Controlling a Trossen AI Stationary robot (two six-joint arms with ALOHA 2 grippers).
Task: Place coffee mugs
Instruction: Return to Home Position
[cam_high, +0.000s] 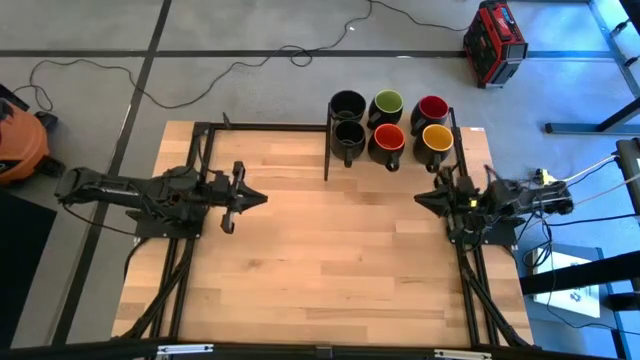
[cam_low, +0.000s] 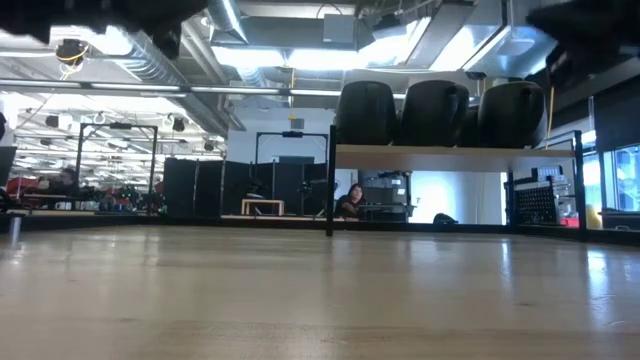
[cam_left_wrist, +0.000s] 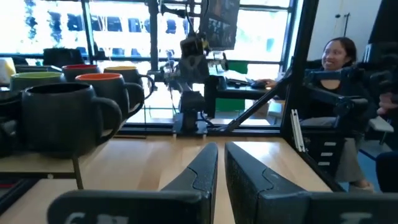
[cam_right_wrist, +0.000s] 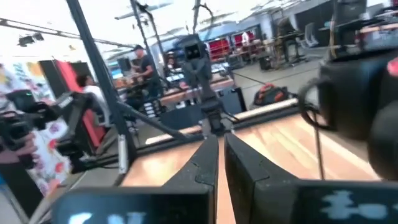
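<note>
Six dark mugs stand by their bases in two rows on a raised black-framed shelf (cam_low: 450, 156) at the table's far edge, right of the middle. The far row is black (cam_high: 347, 103), green (cam_high: 387, 103) and red (cam_high: 432, 107). The near row is black (cam_high: 349, 134), orange-red (cam_high: 388, 141) and yellow (cam_high: 437, 141). My left gripper (cam_high: 257, 198) is shut and empty at the table's left side, pointing right; it also shows in the left wrist view (cam_left_wrist: 221, 167). My right gripper (cam_high: 422, 198) is shut and empty at the right side, pointing left, a little nearer than the yellow mug.
The shelf's thin black legs (cam_high: 327, 150) stand on the table's far part. The wide wooden tabletop (cam_high: 330, 260) lies between the two arms. On the floor beyond are a red case (cam_high: 494, 42) and cables. A seated person (cam_left_wrist: 339, 59) shows beyond the table.
</note>
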